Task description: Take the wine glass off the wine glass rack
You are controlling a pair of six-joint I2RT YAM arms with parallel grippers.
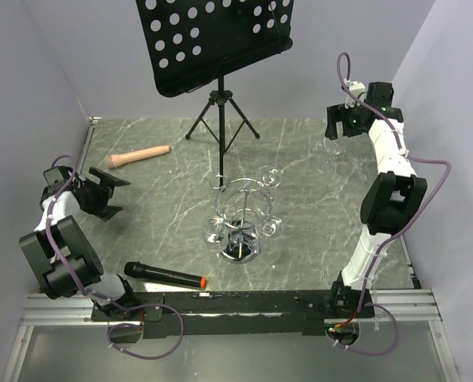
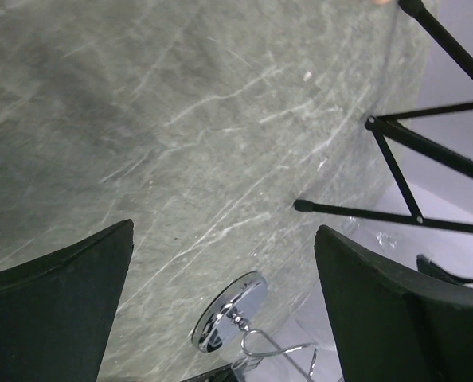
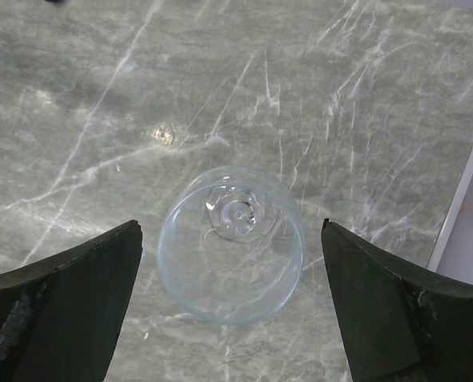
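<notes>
The chrome wire wine glass rack (image 1: 240, 216) stands at the table's middle, with clear wine glasses (image 1: 271, 177) hanging from its looped top on several sides. One wine glass (image 1: 330, 156) stands upright on the table at the far right, apart from the rack. My right gripper (image 1: 340, 127) hovers just above it, open. In the right wrist view the wine glass (image 3: 231, 263) sits between and below the open gripper (image 3: 229, 229), seen from above. My left gripper (image 1: 113, 197) is open and empty at the left. The left wrist view shows the open gripper (image 2: 224, 231) and the rack's round base (image 2: 228, 310).
A black music stand (image 1: 219, 48) on a tripod (image 1: 220, 115) stands at the back. A beige handle-shaped object (image 1: 137, 157) lies at the back left. A black microphone with an orange tip (image 1: 163, 275) lies near the front edge. Walls close in left, back and right.
</notes>
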